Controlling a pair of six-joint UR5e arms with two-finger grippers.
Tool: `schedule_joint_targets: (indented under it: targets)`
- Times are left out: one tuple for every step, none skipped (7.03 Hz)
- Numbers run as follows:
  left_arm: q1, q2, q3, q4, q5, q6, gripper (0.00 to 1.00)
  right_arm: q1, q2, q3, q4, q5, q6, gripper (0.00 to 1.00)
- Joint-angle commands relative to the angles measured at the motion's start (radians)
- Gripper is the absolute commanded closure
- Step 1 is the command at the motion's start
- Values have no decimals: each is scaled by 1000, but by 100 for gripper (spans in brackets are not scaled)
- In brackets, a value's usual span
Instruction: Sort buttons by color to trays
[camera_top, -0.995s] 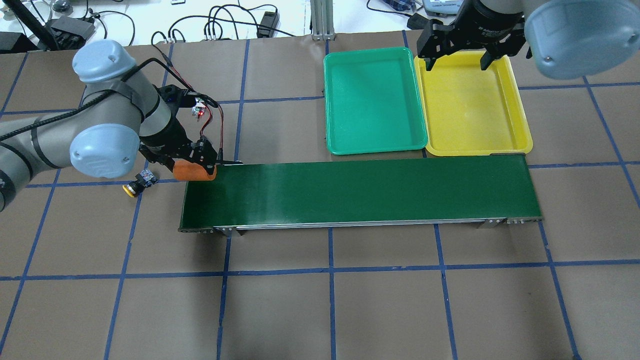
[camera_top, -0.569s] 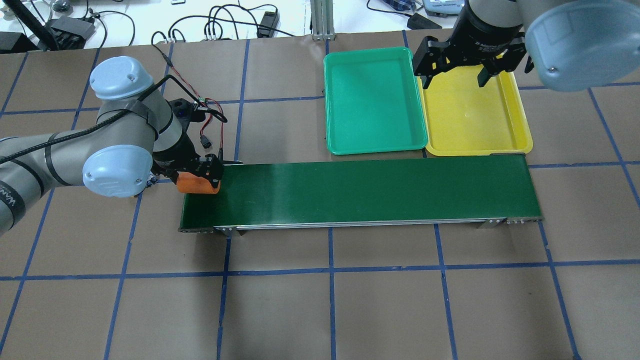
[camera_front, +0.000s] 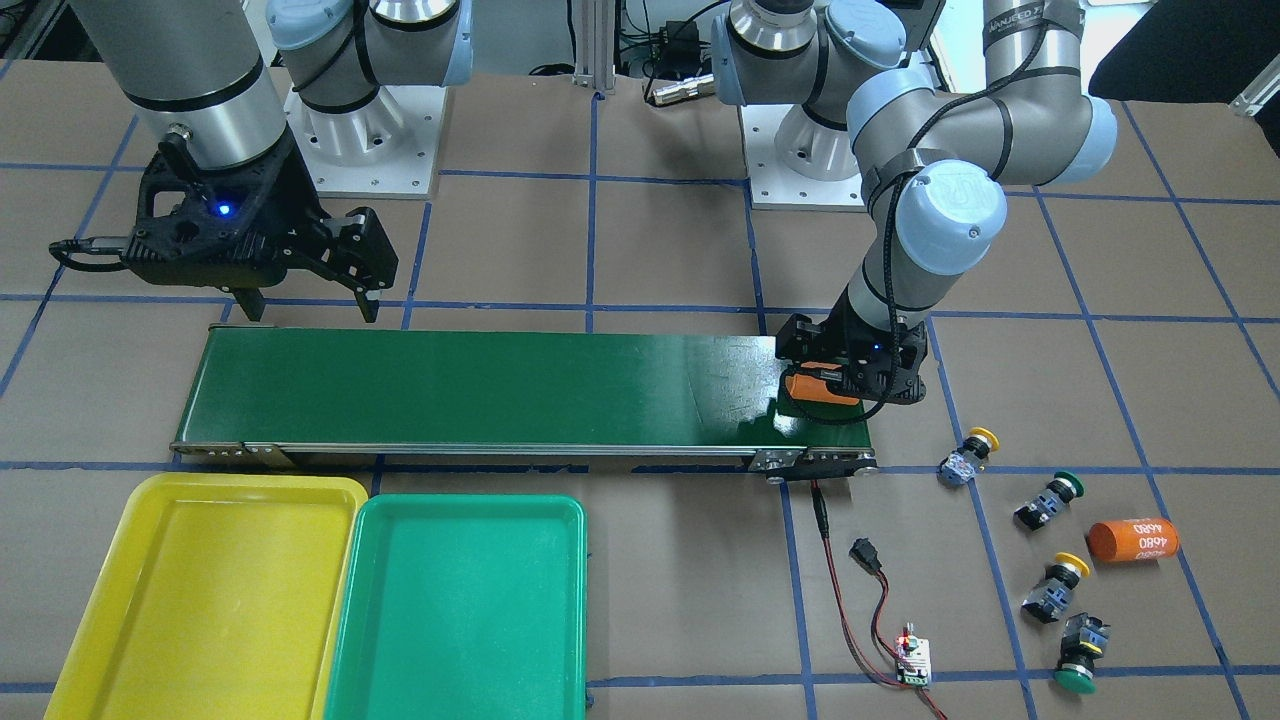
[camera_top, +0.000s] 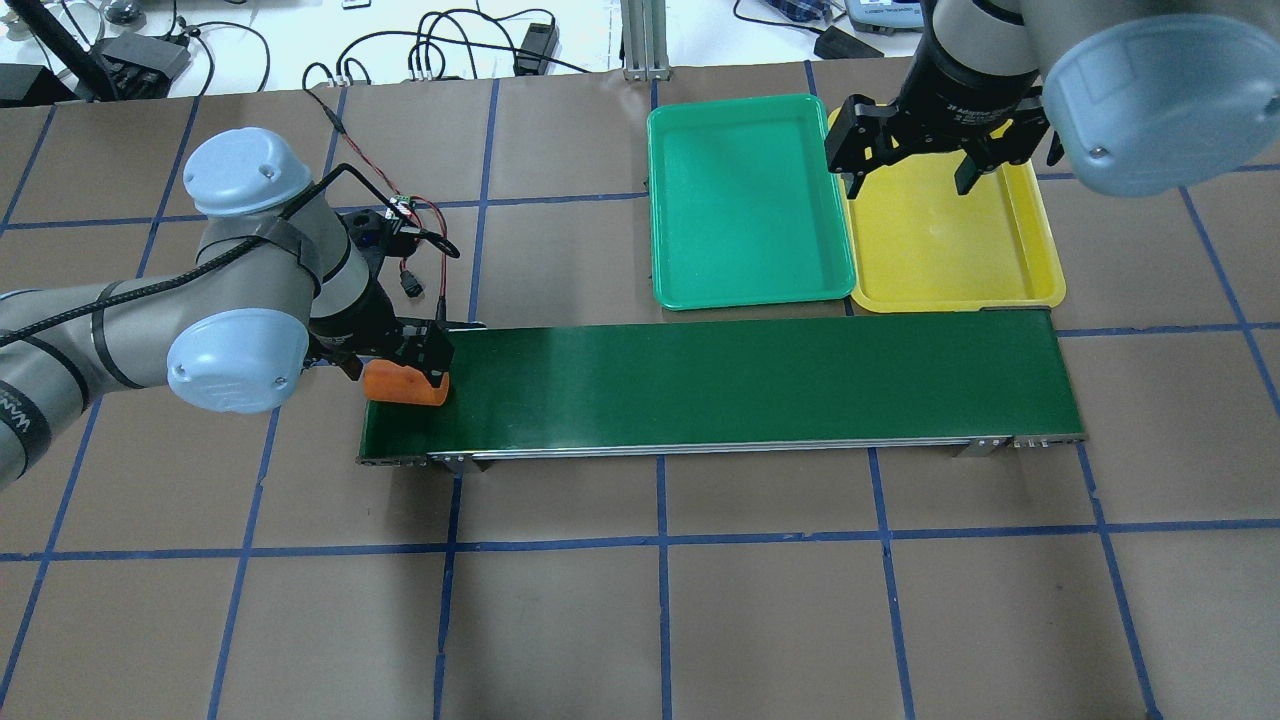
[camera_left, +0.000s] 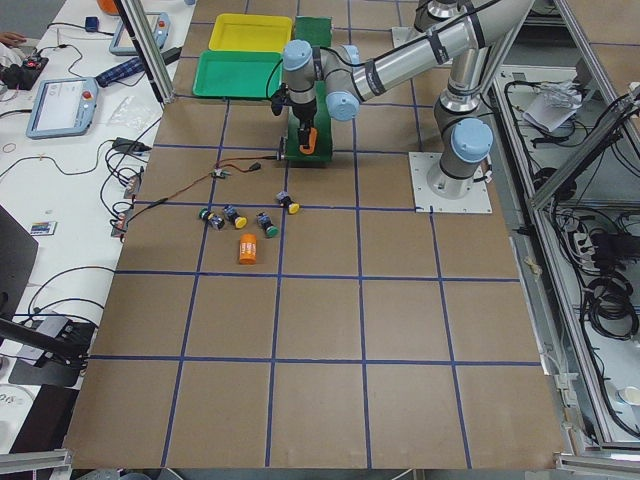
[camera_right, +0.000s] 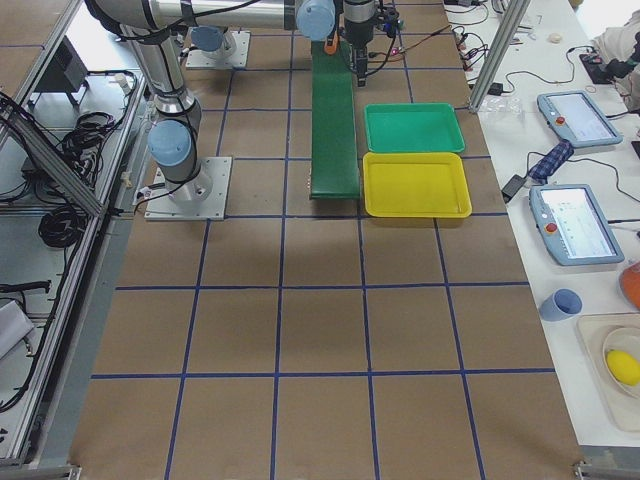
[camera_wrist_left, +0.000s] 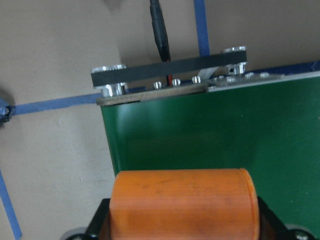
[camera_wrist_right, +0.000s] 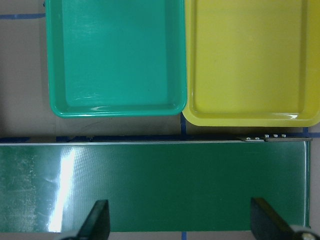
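Two yellow-capped buttons (camera_front: 968, 455) (camera_front: 1052, 585) and two green-capped buttons (camera_front: 1048, 501) (camera_front: 1078, 655) lie on the table beyond the belt's end on my left; my left arm hides them in the overhead view. My left gripper (camera_top: 400, 375) (camera_front: 845, 385) is open around an orange cylinder (camera_top: 405, 385) (camera_wrist_left: 182, 205), low over that end of the dark green conveyor belt (camera_top: 720, 385). My right gripper (camera_top: 908, 180) (camera_front: 305, 305) is open and empty, above the yellow tray (camera_top: 1040, 270). The green tray (camera_top: 750, 200) sits beside it. Both trays are empty.
A second orange cylinder marked 4680 (camera_front: 1132, 539) lies among the buttons. A small circuit board with red and black wires (camera_front: 912, 660) lies near the belt's motor end. Cables lie along the table's far edge.
My left gripper has carried the orange cylinder from the belt's far corner further onto the belt. My right gripper has shifted a little nearer to the belt and stays open.
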Motion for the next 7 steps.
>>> schedule_joint_targets:
  targets:
    - [7,86,31,-35,1,0,0,-1,1,-1,13,-1,0,0]
    - [22,126,72,-58,14,0,0,-1,-1,1,13,-1,0,0]
    - [89,132,159,-124,24,5,0,-1,-1,1,13,-1,-1,0]
    - [230,93,252,-182,39,93,0,-1,-1,1,15,-2,-3,0]
    - [319,36,329,-203,34,165,0,-1,-1,1,16,-1,-3,0]
    - [331,-33,398,-189,42,251,0,-1,-1,1,18,-1,-4,0]
    - [358,-119,483,-188,41,312,0,-1,-1,1,19,-1,-4,0]
